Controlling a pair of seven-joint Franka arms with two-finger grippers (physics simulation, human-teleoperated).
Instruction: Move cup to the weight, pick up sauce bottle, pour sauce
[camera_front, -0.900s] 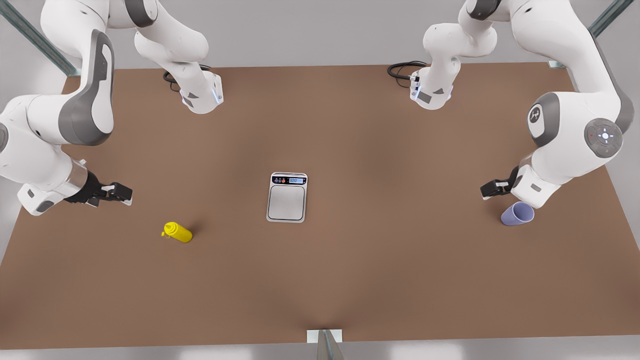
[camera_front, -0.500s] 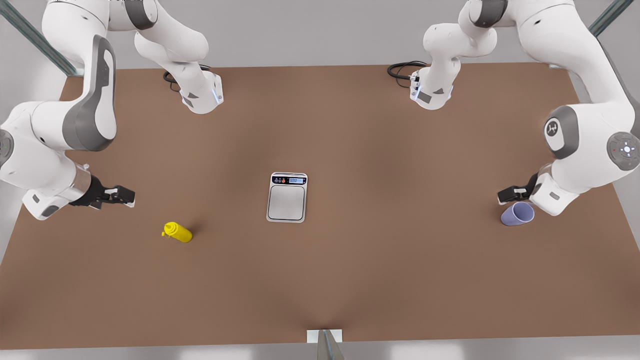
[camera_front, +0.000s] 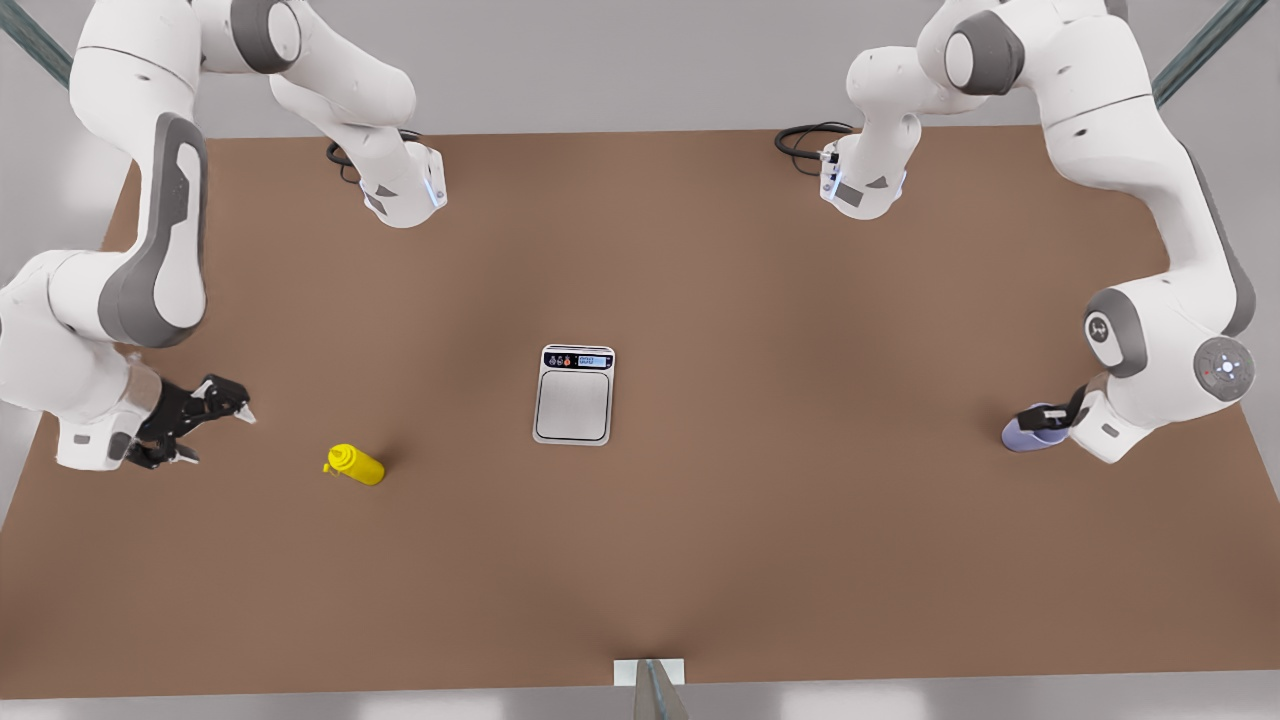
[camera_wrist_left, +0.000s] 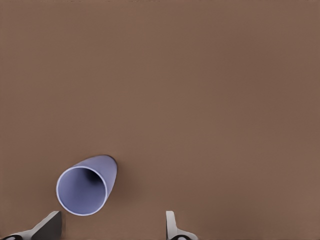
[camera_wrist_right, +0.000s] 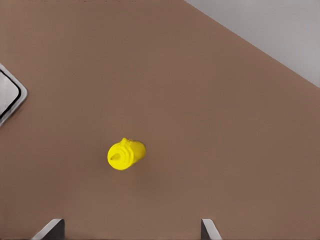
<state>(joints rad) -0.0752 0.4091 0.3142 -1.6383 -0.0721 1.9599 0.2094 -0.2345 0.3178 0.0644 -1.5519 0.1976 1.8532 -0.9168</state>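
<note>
Brown tabletop (camera_front: 700, 560) ran from edge to edge under a grey backdrop, with both arms reaching in from the far corners. On the front view's left the right gripper (camera_front: 215, 420) hovered with its fingers spread wide, nothing between them, near the sauce bottle (camera_front: 354, 465) but apart from it; the right wrist view showed the bottle (camera_wrist_right: 126, 154) standing upright ahead of the open fingertips (camera_wrist_right: 50, 229), nozzle uppermost. It looked light and smooth — a squeeze bottle likely gives under pressure, so a grip across the round body below the tapered cap, and not too hard, seemed wisest. At the middle lay the weight (camera_front: 573, 395), flat, display strip toward the far side, nothing on it. On the front view's right the left gripper (camera_front: 1045, 418) sat over the cup (camera_front: 1022, 436), well apart from the weight. In the left wrist view the cup (camera_wrist_left: 86, 186) stood upright, mouth open, just ahead of one parted finger (camera_wrist_left: 46, 226) rather than between the two — not yet gripped. A thin, light, slightly tapered tumbler would probably tip or slide easily, so taking it across the wall seemed the safer hold.
</note>
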